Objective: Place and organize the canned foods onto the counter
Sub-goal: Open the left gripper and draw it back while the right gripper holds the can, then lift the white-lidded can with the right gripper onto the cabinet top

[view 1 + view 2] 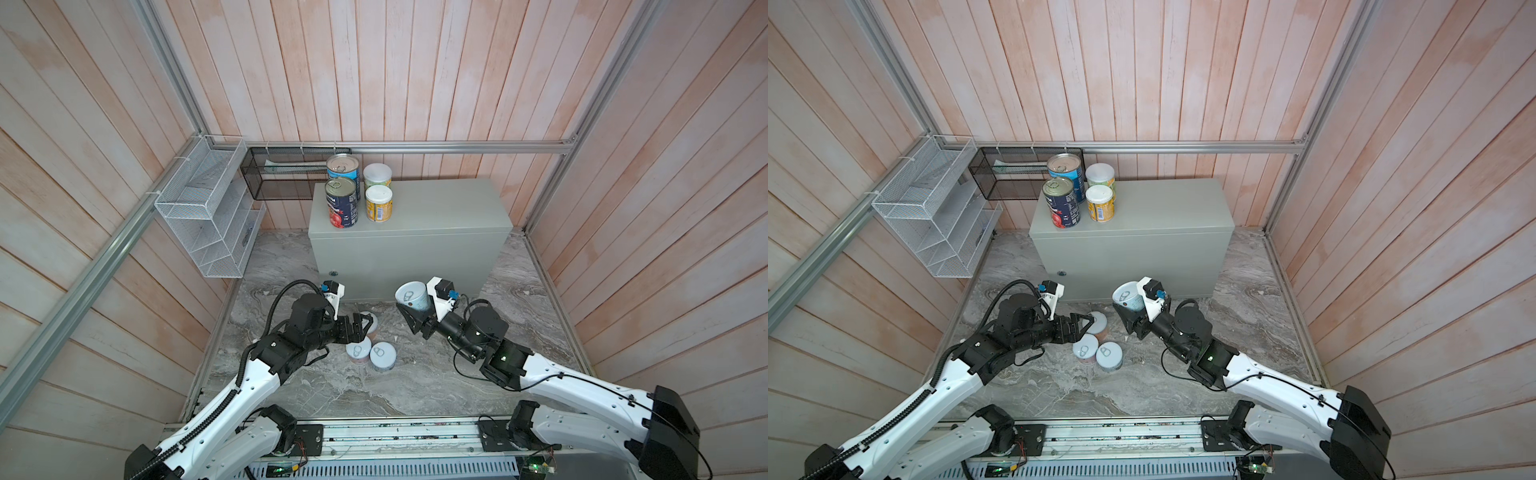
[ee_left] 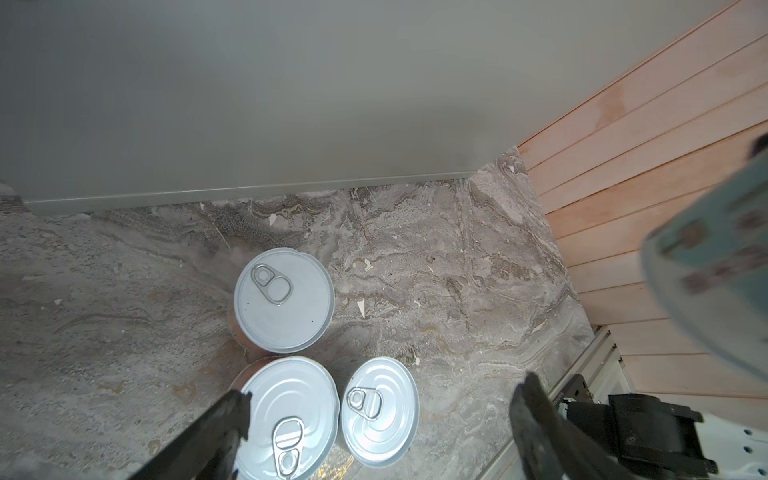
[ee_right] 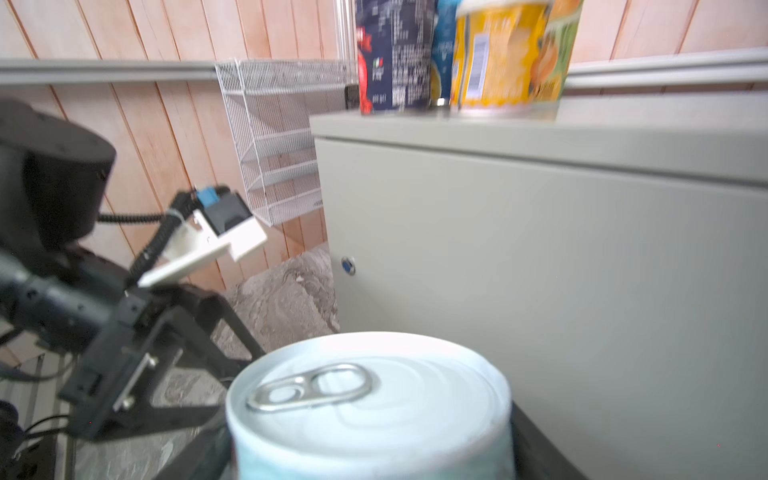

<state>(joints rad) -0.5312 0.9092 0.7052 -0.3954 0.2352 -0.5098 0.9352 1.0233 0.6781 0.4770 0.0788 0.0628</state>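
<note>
Right tool (image 1: 417, 308) grips pale can (image 1: 409, 293), lid seemingly tilted leftward.

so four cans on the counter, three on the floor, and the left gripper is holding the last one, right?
No: the right gripper holds the last can, as both top views show. The left gripper is open above the floor cans. The four counter cans and three on the floor are right.
</note>
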